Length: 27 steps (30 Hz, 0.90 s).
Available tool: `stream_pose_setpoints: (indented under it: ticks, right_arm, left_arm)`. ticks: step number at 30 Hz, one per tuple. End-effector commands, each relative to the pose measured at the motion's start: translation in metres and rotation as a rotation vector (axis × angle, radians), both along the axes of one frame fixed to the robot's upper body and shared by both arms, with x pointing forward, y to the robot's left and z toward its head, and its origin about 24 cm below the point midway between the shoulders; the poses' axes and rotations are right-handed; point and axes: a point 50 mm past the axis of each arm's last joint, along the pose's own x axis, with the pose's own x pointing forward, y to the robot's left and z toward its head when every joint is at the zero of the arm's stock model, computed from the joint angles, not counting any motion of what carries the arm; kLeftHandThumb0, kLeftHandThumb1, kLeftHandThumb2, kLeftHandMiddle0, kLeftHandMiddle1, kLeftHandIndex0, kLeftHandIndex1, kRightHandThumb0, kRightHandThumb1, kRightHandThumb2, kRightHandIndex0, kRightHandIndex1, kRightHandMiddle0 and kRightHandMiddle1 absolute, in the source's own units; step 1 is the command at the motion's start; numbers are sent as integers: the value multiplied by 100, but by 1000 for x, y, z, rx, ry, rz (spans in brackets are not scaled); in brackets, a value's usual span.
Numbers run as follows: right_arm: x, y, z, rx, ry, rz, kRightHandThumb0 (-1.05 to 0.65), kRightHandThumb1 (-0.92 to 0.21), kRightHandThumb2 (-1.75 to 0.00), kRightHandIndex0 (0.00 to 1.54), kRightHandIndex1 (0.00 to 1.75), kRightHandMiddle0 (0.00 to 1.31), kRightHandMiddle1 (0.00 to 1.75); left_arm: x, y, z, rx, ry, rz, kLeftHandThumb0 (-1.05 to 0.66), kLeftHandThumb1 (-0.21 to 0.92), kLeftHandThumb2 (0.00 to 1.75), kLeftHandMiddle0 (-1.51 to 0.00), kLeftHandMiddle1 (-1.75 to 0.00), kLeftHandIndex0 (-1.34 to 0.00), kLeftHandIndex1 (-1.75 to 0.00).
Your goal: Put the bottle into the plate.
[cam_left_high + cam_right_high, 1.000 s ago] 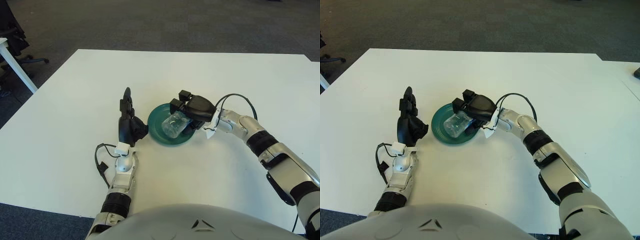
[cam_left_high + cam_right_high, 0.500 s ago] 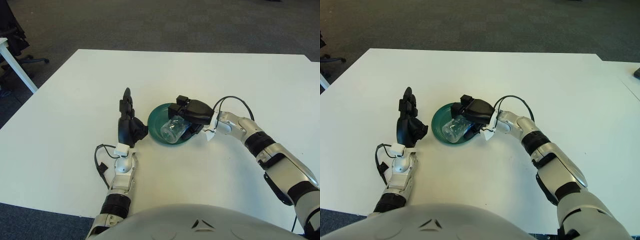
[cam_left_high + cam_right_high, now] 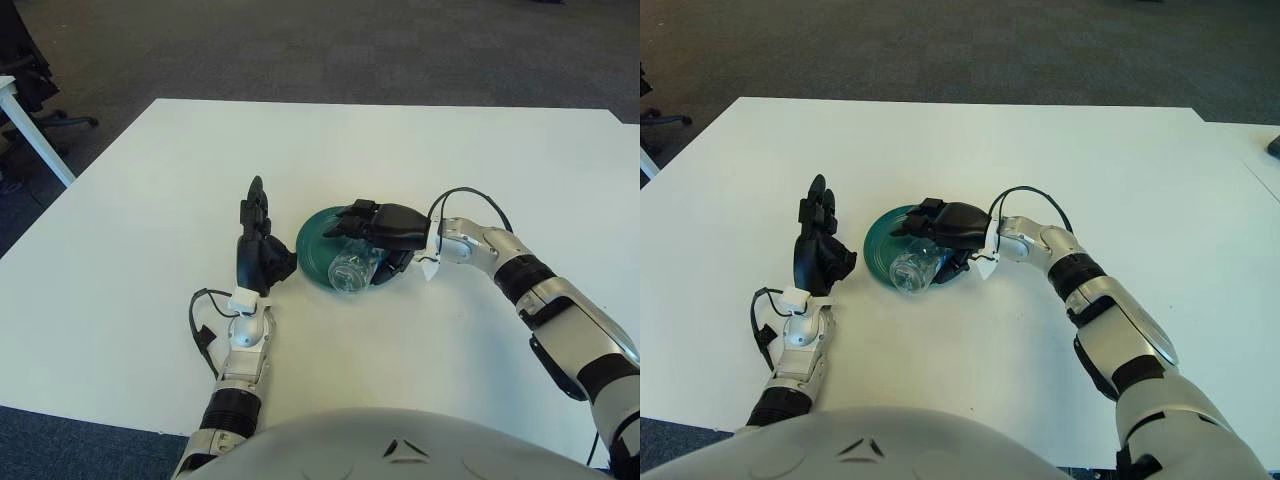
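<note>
— What do we see from the left eye?

— We see a white table (image 3: 140, 250) with a dark green plate (image 3: 318, 240) near its middle. A clear bottle (image 3: 352, 271) lies on its side at the plate's near rim, its round end facing us and hanging over the edge toward the table. Our right hand (image 3: 375, 228) reaches in from the right and sits over the plate's far half, fingers stretched out toward the left above the bottle. Whether they still touch it we cannot tell, but they are loosely extended, not clamped around it.

— And the left hand?

— Our left hand (image 3: 258, 250) shows just left of the plate, upright, fingers pointing away from us and held straight, gripping nothing.

— Does the right eye add anything?

— We see the same layout. The bottle (image 3: 913, 272) overlaps the plate's (image 3: 880, 245) front rim, partly in, partly over the table. The right hand (image 3: 945, 222) is above and behind it, its fingers flat and relaxed. The left hand (image 3: 820, 252) stands apart from the plate, on its left.
</note>
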Motion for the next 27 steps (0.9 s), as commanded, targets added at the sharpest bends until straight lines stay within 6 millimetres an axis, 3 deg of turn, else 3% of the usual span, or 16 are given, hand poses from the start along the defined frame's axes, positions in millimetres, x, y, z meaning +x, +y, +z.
stream_pose_setpoints:
  ticks: [1, 15, 24, 27]
  right_arm:
    - [5, -2, 7, 8, -23, 8, -105, -92, -91, 0, 0, 0, 1]
    - [7, -4, 12, 61, -8, -12, -105, -92, -90, 0, 0, 0, 0]
    - [14, -6, 9, 252, 119, -162, -105, -92, -88, 5, 2, 4, 2]
    - [16, -7, 10, 351, 154, -230, -102, -92, -80, 23, 3, 4, 51]
  left_arm:
    - [-30, 9, -41, 57, 207, -4, -99, 92, 116, -12, -1, 0, -37]
    - [-27, 9, -41, 63, 202, -23, -100, 92, 117, -12, 0, 0, -37]
    - [-27, 12, -43, 69, 214, -20, -99, 92, 116, -13, -1, 0, -39]
    - [-27, 13, -43, 69, 224, -15, -97, 92, 113, -16, -2, 0, -44]
